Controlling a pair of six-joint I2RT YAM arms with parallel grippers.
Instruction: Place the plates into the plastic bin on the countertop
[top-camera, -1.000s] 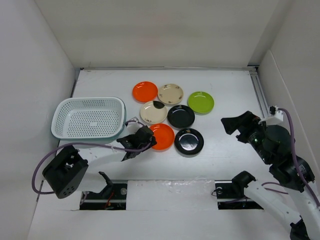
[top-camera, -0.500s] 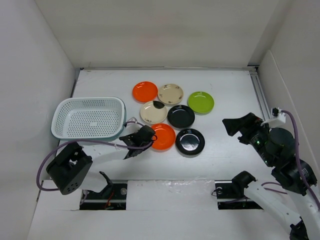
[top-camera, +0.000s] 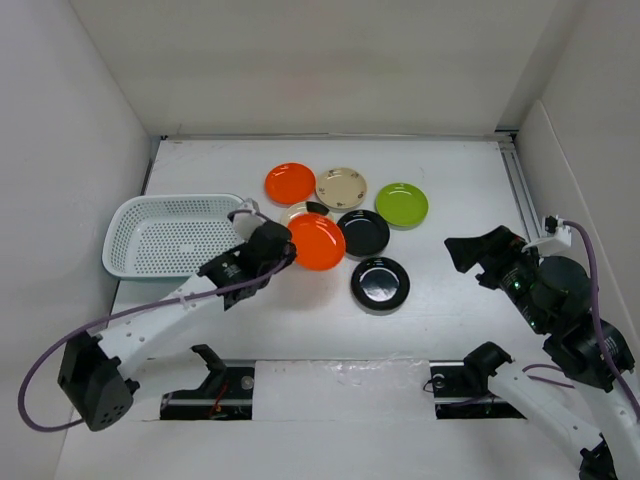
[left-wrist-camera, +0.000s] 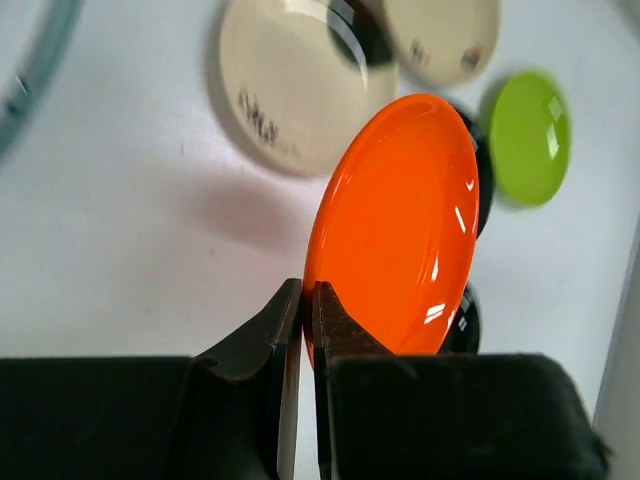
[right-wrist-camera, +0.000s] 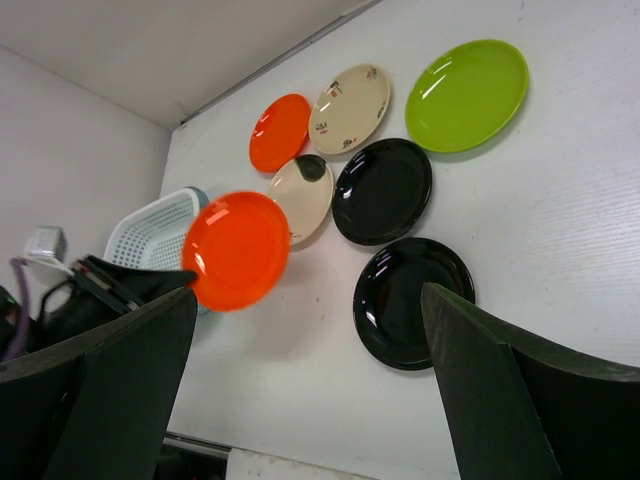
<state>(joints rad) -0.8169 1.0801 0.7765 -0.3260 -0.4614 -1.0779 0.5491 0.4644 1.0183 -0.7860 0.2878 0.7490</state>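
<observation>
Your left gripper (left-wrist-camera: 305, 300) pinches the glossy round orange plate (left-wrist-camera: 400, 220) by its rim; carry it fully over the white perforated plastic bin (top-camera: 175, 199) before releasing.

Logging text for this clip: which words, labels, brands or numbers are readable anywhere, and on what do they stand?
No text can be read in any view.
near beige plate: dark marks along its inner rim, possibly print, too blurred to read.
far beige plate: small dark marks, too small to read.
plastic bin: no label visible.
</observation>
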